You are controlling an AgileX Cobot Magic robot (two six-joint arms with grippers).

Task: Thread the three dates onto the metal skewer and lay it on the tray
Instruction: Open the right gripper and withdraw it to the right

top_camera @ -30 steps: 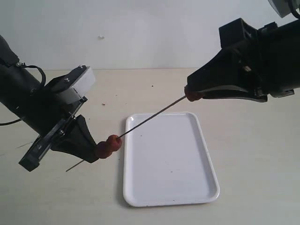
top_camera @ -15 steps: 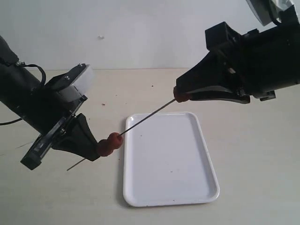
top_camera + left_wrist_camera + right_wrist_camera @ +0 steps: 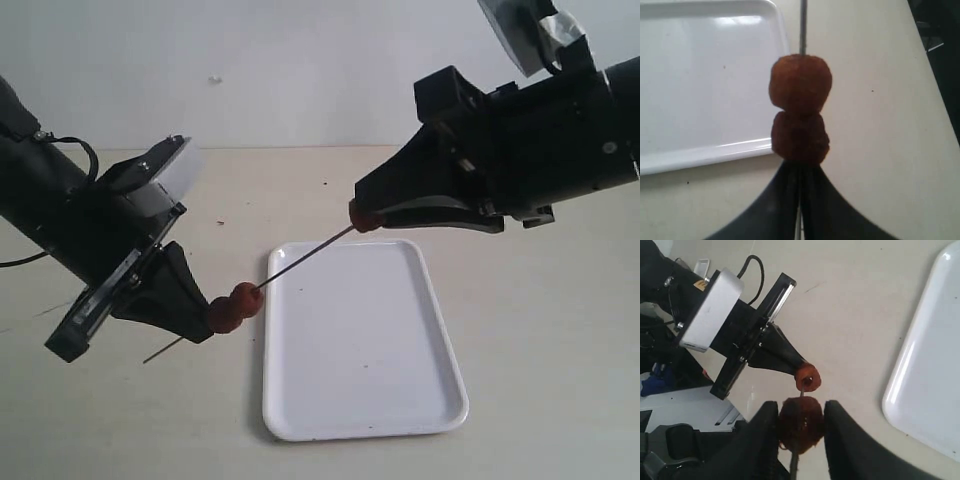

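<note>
The thin metal skewer (image 3: 305, 254) slants above the table, and my left gripper (image 3: 200, 326) is shut on it near its lower end. Two dates (image 3: 233, 305) sit pressed together on the rod right against the left fingertips; in the left wrist view the dates (image 3: 800, 112) hide the grip point. The third date (image 3: 365, 216) is on the skewer's upper end with my right gripper (image 3: 368, 214) shut on it; the right wrist view shows that date (image 3: 801, 423) between both fingers. The white tray (image 3: 360, 400) lies on the table below the skewer.
A pale tabletop (image 3: 540, 340) surrounds the tray, with a white wall behind. The left arm's body (image 3: 70, 220) fills the left side and the right arm's body (image 3: 540, 150) the upper right.
The right gripper has slid the third date down along the skewer toward the left gripper. The left arm and the two dates have stayed put.
</note>
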